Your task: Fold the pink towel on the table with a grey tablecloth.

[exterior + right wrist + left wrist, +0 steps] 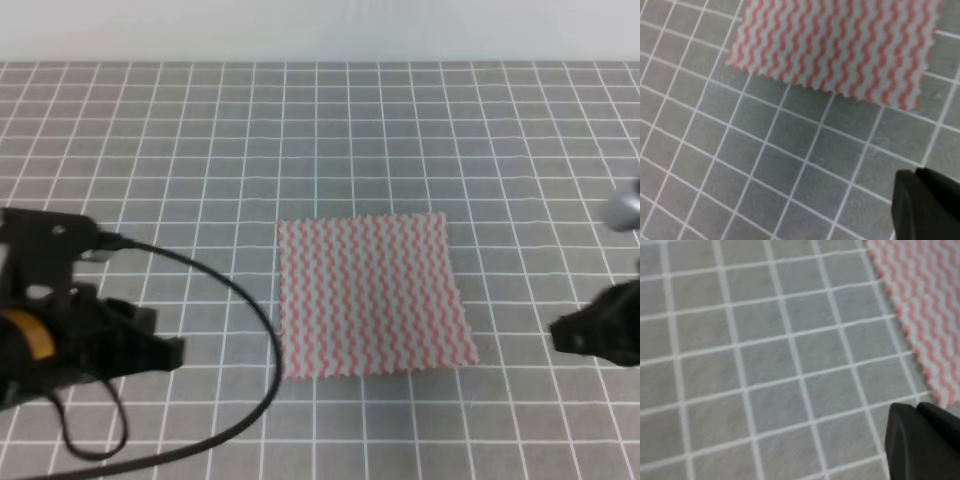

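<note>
The pink towel (372,295) lay flat and unfolded near the middle of the table with a grey tablecloth (300,130), its zigzag stripes running across a few grid squares, pinked edges showing all round. And the table itself filled every view, white grid lines crisp on grey. On the left sat the left gripper (150,350), off the towel's near left corner and clear of it; whether its jaws were spread or pressed together, could not tell. A black cable (255,310) looped beside it. On the right, the right gripper (575,335) waited apart from the towel; jaw state unclear there too.
</note>
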